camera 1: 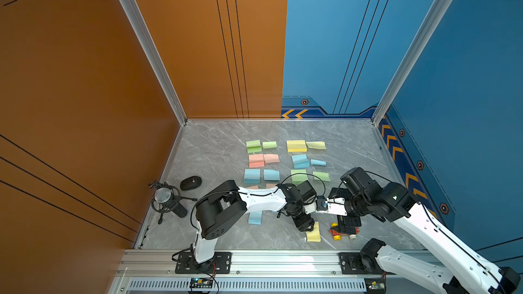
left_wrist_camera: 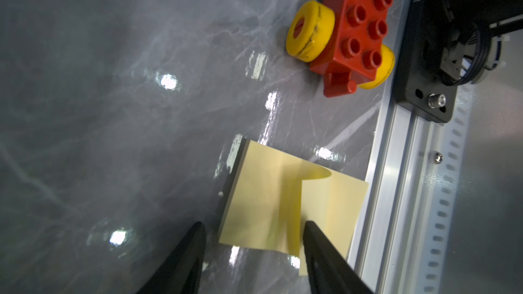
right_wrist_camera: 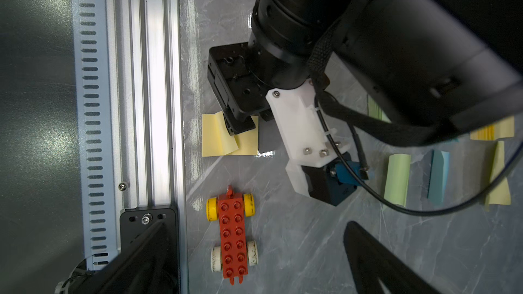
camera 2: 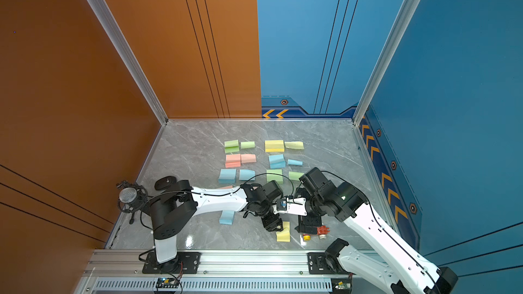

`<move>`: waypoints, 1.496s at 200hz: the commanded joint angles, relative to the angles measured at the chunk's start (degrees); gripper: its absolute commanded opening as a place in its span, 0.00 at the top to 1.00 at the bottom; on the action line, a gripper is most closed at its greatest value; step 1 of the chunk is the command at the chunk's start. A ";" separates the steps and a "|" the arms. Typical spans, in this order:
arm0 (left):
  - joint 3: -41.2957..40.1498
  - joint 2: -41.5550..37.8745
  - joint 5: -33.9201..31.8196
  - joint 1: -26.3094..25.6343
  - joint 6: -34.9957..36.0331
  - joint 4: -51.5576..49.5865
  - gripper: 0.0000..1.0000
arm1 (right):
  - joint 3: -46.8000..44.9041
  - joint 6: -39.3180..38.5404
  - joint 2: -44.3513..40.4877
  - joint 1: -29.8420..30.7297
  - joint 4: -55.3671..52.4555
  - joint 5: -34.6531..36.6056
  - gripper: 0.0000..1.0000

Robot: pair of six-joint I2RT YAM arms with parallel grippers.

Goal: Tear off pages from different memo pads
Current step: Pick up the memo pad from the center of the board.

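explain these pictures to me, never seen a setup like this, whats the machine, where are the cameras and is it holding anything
It is a robot with two arms, the left arm and right arm, bolted to a rail at the table edge. Each ends in a two-finger gripper. Two pictures come from one camera head above; the other two come from a camera on each wrist. On the table lie pastel memo pads with loose pages beside them, a toy car and a microphone. The left gripper stands open at a yellow pad whose top page is curled up. The right gripper is wide open above the toy car. Neither visibly holds anything.
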 commanded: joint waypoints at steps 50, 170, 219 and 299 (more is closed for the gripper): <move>0.99 1.91 1.55 0.03 -0.20 -1.57 0.41 | -5.54 1.46 -0.25 4.57 -3.09 -3.77 1.00; 0.59 1.55 1.91 0.79 -0.38 -1.50 0.41 | -16.33 -3.99 6.25 16.93 16.57 12.57 1.00; 0.81 1.28 2.79 1.00 -0.48 -1.49 0.41 | -18.91 -4.43 9.21 20.24 19.12 15.47 0.93; 0.99 1.27 3.47 1.00 -0.73 -1.52 0.41 | -22.04 -2.29 10.84 23.74 21.89 18.63 0.83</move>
